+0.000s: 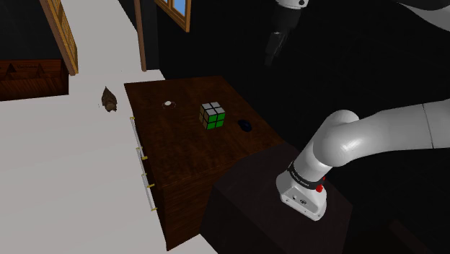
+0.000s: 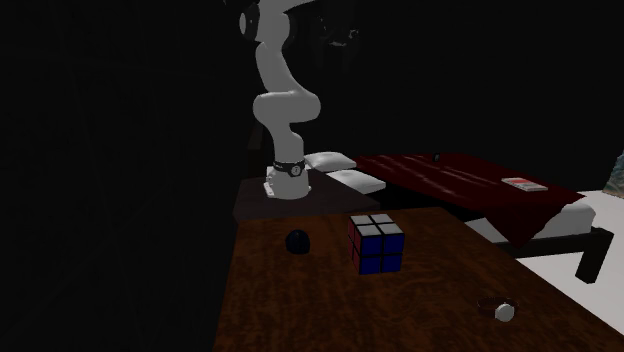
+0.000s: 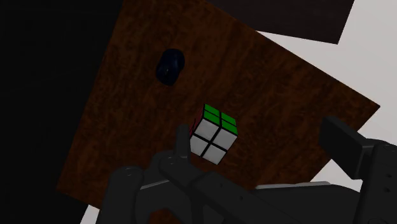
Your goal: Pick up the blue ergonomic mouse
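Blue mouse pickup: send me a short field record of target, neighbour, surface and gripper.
target: dark blue rounded mouse, lying on the top, untouched
neighbour: two-by-two puzzle cube with white and green faces, beside the mouse, apart from it
surface: dark brown wooden cabinet top
gripper: black two-finger gripper, open, raised high, holding nothing

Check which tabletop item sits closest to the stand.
The dark blue mouse, by the edge facing the stand; the cube and small white object lie farther off.

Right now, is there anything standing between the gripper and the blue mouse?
Nothing visible does. The gripper hangs high above the dresser, the mouse lies in the open, and the cube stands beside it, apart.
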Robot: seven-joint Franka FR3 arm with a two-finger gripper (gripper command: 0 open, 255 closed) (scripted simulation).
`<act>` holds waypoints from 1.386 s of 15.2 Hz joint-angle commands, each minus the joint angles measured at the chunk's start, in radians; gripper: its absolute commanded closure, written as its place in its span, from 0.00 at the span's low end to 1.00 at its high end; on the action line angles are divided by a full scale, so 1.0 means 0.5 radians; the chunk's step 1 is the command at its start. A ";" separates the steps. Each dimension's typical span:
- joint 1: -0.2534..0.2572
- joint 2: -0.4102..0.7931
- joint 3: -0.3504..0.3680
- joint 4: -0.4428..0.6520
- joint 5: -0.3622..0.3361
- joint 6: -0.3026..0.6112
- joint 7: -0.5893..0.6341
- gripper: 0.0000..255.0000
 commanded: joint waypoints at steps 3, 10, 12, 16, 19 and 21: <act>-0.024 -0.013 -0.035 -0.136 -0.005 0.134 0.016 0.00; -0.120 0.033 -0.161 -0.547 -0.031 0.630 0.067 0.00; -0.149 0.077 -0.199 -0.646 -0.039 0.782 0.079 0.00; -0.206 0.211 -0.277 -0.814 -0.053 1.106 0.098 0.00; -0.245 0.358 -0.339 -0.912 -0.058 1.365 0.106 0.00; -0.266 0.479 -0.382 -0.962 -0.054 1.546 0.106 0.00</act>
